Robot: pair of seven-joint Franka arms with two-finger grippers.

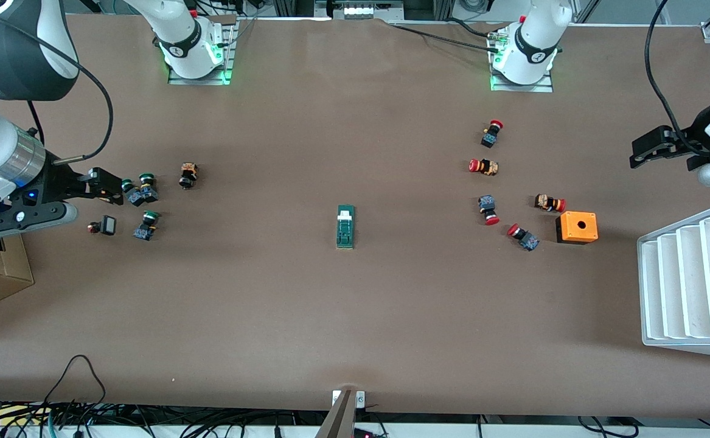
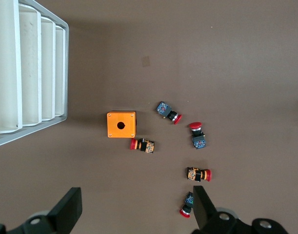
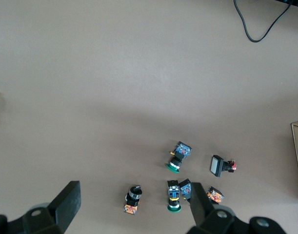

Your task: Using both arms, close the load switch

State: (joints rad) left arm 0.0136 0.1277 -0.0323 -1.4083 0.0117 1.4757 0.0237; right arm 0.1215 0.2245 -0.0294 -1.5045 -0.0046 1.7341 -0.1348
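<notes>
Nothing is done yet: narrow dark-green load switch [image 1: 345, 226] lies untouched mid-counter, while left claw [image 2: 134, 209] and right claw [image 3: 134, 207] hover spread wide over the button clusters at either end.

A brown table [image 1: 355, 316] is seen. At its middle a green switch [image 1: 345, 226] is laid; red buttons [image 1: 489, 209] and an orange box [image 1: 577, 227] are spread toward the left arm's end — green buttons [image 1: 146, 225] toward the right arm's end.
</notes>
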